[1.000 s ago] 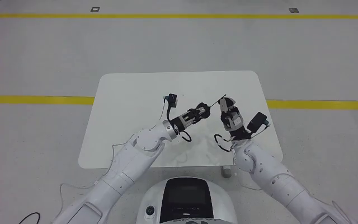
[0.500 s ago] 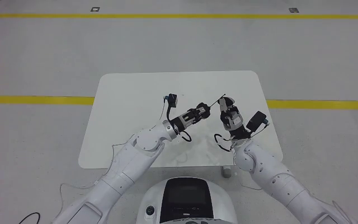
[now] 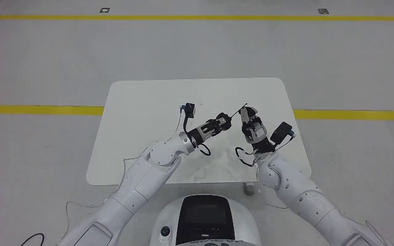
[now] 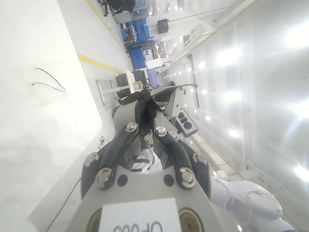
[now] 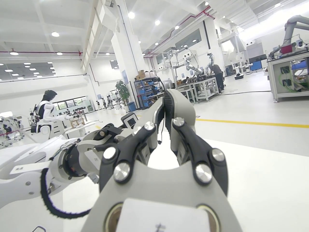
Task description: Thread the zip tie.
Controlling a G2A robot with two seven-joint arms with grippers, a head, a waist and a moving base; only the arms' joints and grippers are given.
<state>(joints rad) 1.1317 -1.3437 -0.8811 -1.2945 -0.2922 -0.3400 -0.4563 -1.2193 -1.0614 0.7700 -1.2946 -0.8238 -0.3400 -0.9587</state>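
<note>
A thin black zip tie [image 3: 236,111] is held in the air over the middle of the white table [image 3: 148,104], slanting between the two grippers. My left gripper [image 3: 224,119] is shut on one end of it; in the left wrist view that end is a dark clump at the fingertips [image 4: 147,102]. My right gripper [image 3: 247,113] faces it from the other side. Its fingers are pressed together [image 5: 165,102] with the thin dark strip [image 5: 164,119] running between the pads. The two grippers are close together, tips a short gap apart.
Two spare black zip ties [image 4: 49,80] lie on a clear sheet on the table, off to the side of the left gripper. The table's rounded edge [image 4: 97,119] is near. The left forearm [image 5: 48,160] lies close beside the right gripper.
</note>
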